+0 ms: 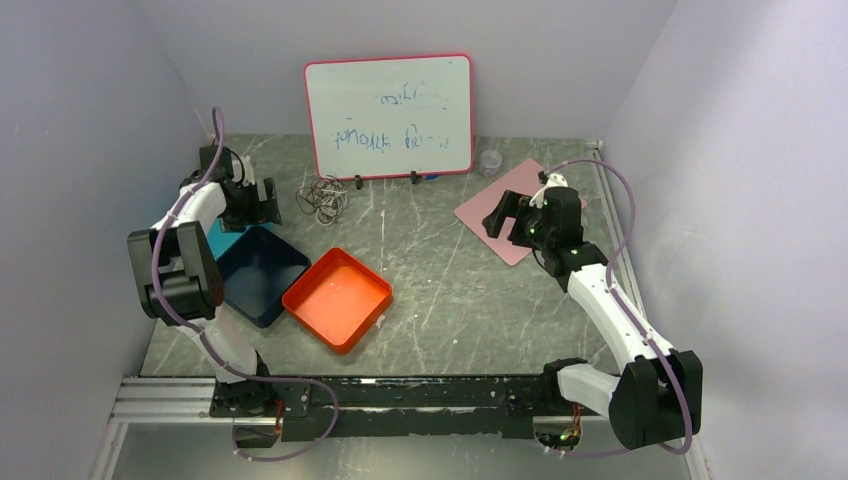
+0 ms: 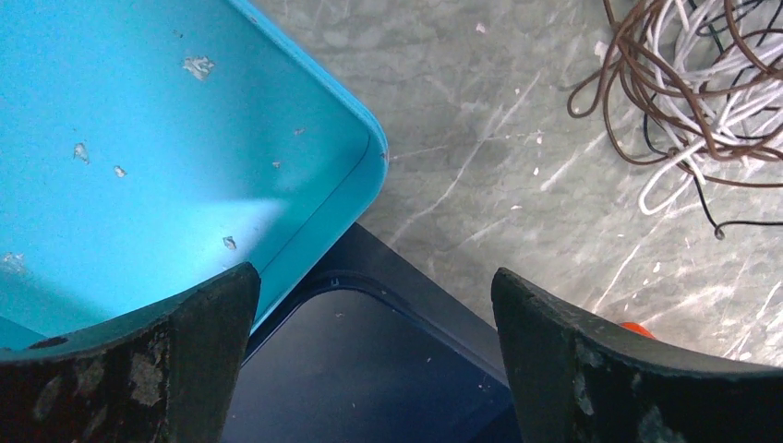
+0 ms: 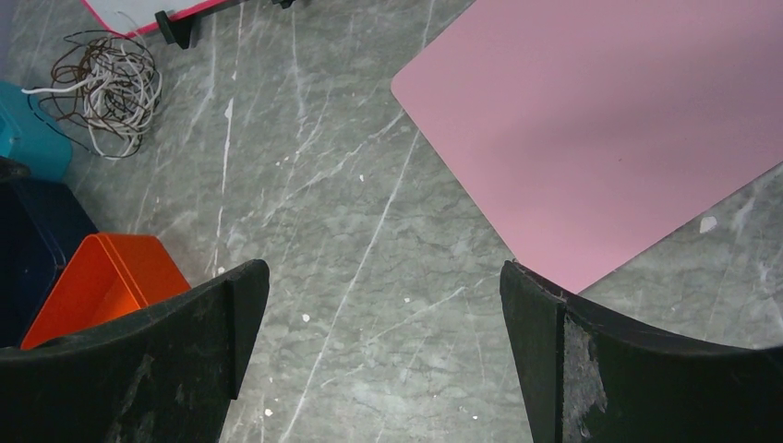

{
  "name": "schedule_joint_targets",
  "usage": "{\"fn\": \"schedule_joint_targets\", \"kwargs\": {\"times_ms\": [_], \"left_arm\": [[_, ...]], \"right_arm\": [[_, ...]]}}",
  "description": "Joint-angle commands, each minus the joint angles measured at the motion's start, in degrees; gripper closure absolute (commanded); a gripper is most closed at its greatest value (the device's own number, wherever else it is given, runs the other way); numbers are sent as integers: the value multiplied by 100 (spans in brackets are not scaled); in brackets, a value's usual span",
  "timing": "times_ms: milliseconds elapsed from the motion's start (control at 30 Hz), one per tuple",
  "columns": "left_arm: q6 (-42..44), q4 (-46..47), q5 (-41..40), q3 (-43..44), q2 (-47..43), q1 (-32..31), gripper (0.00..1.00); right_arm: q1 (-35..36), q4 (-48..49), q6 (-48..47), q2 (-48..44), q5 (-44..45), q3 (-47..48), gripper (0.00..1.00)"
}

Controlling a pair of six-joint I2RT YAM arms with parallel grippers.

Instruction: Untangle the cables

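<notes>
The cables (image 1: 323, 198) lie in one tangled bundle of thin brown, white and black cords on the table, in front of the whiteboard's left end. They also show at the top right of the left wrist view (image 2: 697, 88) and the top left of the right wrist view (image 3: 103, 83). My left gripper (image 1: 262, 205) is open and empty, just left of the bundle, above the trays' corners. My right gripper (image 1: 497, 215) is open and empty, over the left edge of the pink sheet (image 1: 505, 212), far right of the cables.
A light blue tray (image 2: 138, 157) overlaps a dark blue tray (image 1: 255, 275); an orange tray (image 1: 337, 297) sits beside them. A whiteboard (image 1: 390, 115) stands at the back, a small clear cup (image 1: 490, 162) to its right. Walls close in on both sides.
</notes>
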Motion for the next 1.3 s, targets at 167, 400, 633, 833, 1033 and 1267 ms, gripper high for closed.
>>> {"fn": "schedule_joint_targets", "kwargs": {"times_ms": [167, 400, 633, 833, 1033, 1267], "left_arm": [[-227, -131, 171, -535, -587, -447, 1], [-443, -16, 325, -934, -888, -864, 1], [-909, 206, 515, -1062, -996, -1703, 1], [-1134, 281, 405, -1143, -1110, -2258, 1], [-1050, -1, -505, -853, -1573, -2262, 1], [-766, 334, -978, 95, -1633, -2254, 1]], "right_arm": [[-57, 40, -35, -55, -171, -12, 0], [-57, -22, -51, -62, -159, 35, 0], [-64, 3, 17, -9, -267, 50, 0], [-52, -13, 51, 16, -257, 71, 0], [-48, -78, -18, 8, -102, 75, 0], [-51, -106, -54, -30, 0, 13, 0]]}}
